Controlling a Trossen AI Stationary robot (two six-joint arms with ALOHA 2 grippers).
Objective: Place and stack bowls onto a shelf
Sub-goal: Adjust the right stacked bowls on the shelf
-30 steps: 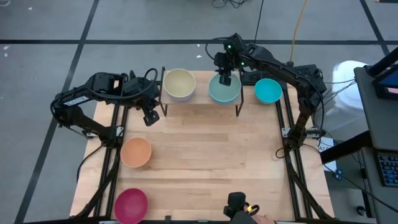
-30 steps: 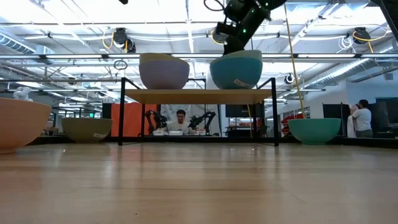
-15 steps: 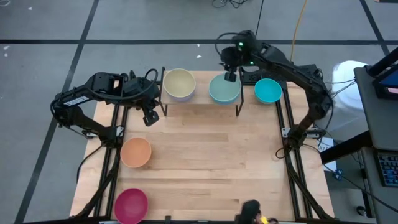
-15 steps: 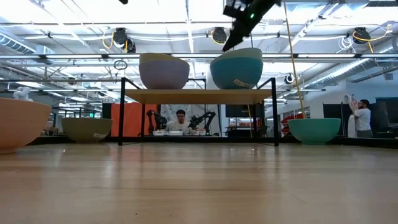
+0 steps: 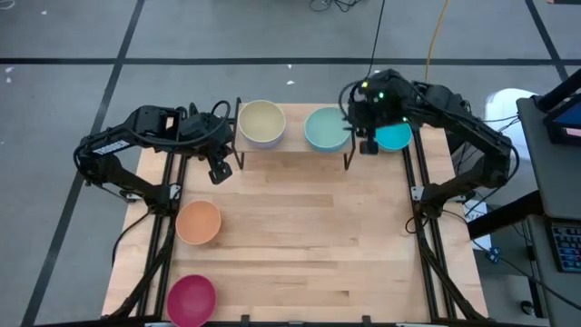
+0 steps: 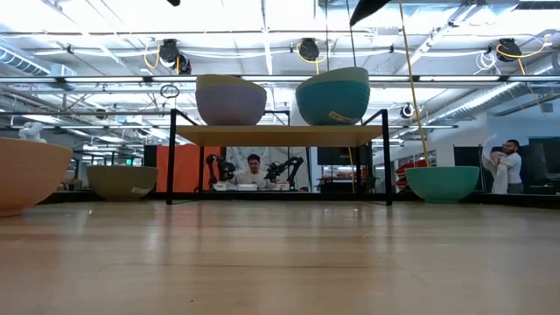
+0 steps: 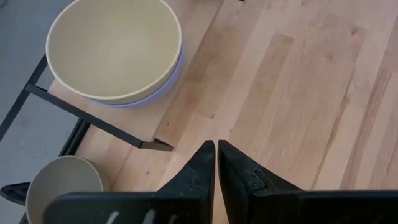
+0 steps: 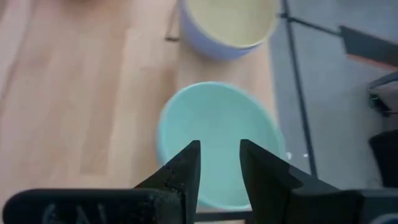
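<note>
The shelf (image 5: 292, 136) stands at the table's far edge on thin black legs. Two stacks rest on it: a pale yellow bowl (image 5: 261, 121) nested in a periwinkle one (image 6: 231, 105), and a mint green bowl (image 5: 325, 129) nested in a cyan one (image 6: 332, 101). A loose cyan bowl (image 5: 395, 136) sits on the table right of the shelf. My right gripper (image 5: 369, 145) moves open between the mint stack and that bowl, touching nothing. In the right wrist view its fingers (image 8: 219, 144) frame the mint bowl (image 8: 214, 124) below. My left gripper (image 5: 218, 173) waits shut at the shelf's left end.
An orange bowl (image 5: 198, 222) and a magenta bowl (image 5: 191, 300) sit on the table's left side, toward the near edge. An olive-grey bowl (image 7: 62, 186) stands left of the shelf, under my left arm. The wooden middle of the table (image 5: 309, 227) is bare. People stand in the room beyond.
My right gripper has left the spot over the mint green bowl, risen out of the low view, and moved toward the table's right and near edge, passing between the shelf and the loose cyan bowl. The mint and cyan stack has stayed on the shelf.
</note>
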